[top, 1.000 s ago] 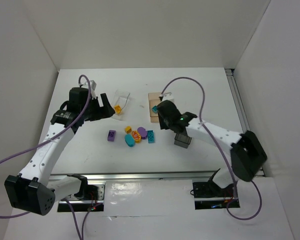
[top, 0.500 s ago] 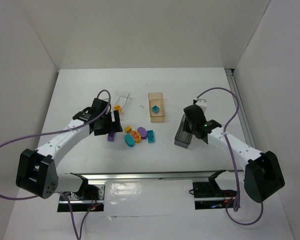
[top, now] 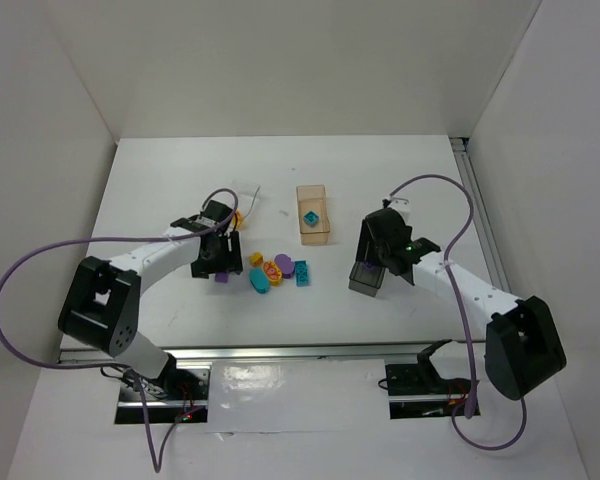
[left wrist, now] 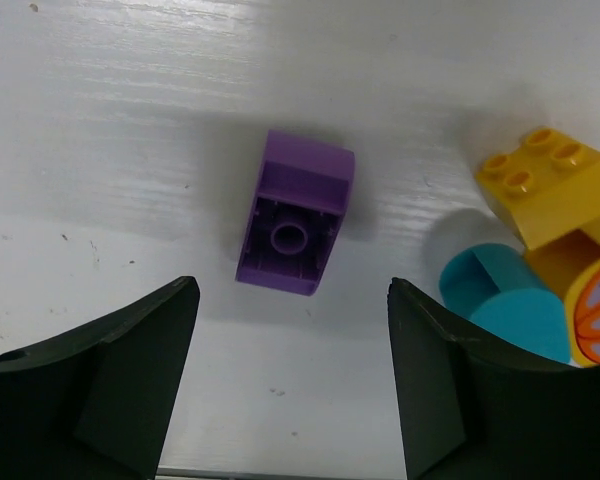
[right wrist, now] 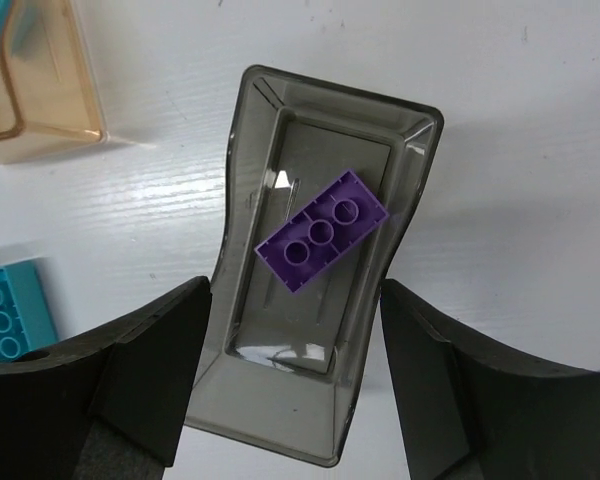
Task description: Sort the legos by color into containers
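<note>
Below the left gripper (left wrist: 292, 340) — jaws apart — 1 purple brick (left wrist: 295, 215) lies underside-up on the table (left wrist: 110, 110). Right gripper (right wrist: 295, 335), likewise spread, hangs over the dark grey box (right wrist: 248, 190) holding 1 purple plate (right wrist: 322, 245); the tan box (right wrist: 50, 95) is cut off.

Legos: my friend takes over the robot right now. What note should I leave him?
Left tool: open, empty, one finger on each side of the purple brick, which lies underside showing on the table.
Right tool: open, empty, over the dark grey box.
Done: a flat purple brick lies in the dark grey box. A teal piece is in the tan box. A yellow piece seems to be in the clear tray.
To do: that purple brick, then the loose cluster: yellow, orange, two teal, one purple.
</note>
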`<state>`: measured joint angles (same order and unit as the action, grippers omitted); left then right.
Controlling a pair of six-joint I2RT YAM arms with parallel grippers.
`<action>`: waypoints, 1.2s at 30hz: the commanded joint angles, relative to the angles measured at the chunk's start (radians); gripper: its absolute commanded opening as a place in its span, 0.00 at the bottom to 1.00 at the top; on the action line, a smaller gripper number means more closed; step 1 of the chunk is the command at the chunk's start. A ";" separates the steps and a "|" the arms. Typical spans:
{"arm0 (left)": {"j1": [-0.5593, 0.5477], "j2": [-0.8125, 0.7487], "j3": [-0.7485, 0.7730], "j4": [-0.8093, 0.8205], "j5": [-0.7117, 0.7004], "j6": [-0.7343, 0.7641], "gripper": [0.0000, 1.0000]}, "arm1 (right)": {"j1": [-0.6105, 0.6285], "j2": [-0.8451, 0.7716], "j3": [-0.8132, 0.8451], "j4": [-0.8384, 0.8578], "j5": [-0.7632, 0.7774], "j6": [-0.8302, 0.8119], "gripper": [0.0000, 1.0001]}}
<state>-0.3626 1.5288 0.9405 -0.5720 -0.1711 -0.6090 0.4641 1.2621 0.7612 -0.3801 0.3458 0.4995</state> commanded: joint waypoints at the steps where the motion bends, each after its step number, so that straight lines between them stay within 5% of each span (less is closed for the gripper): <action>1: -0.016 0.042 0.041 -0.002 -0.060 -0.009 0.83 | 0.004 -0.072 0.065 -0.008 0.038 -0.012 0.76; 7: -0.016 0.089 0.052 0.044 -0.050 0.000 0.67 | 0.004 -0.104 0.075 -0.054 0.068 -0.012 0.76; 13: -0.035 0.030 0.072 0.020 -0.016 0.011 0.25 | 0.004 -0.147 0.098 -0.085 0.096 -0.021 0.75; 24: -0.306 -0.122 0.254 -0.002 0.076 -0.032 0.25 | -0.005 -0.268 0.138 -0.150 0.215 -0.006 0.75; 29: -0.478 0.063 0.459 0.078 0.116 -0.055 0.25 | -0.005 -0.366 0.107 -0.192 0.389 0.100 0.75; 36: -0.584 0.347 0.760 0.101 0.174 -0.032 0.25 | -0.015 -0.492 0.098 -0.244 0.462 0.149 0.77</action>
<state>-0.9199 1.7985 1.5875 -0.4858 -0.0433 -0.6365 0.4599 0.7898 0.8566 -0.5632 0.7074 0.5964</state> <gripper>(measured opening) 0.332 0.769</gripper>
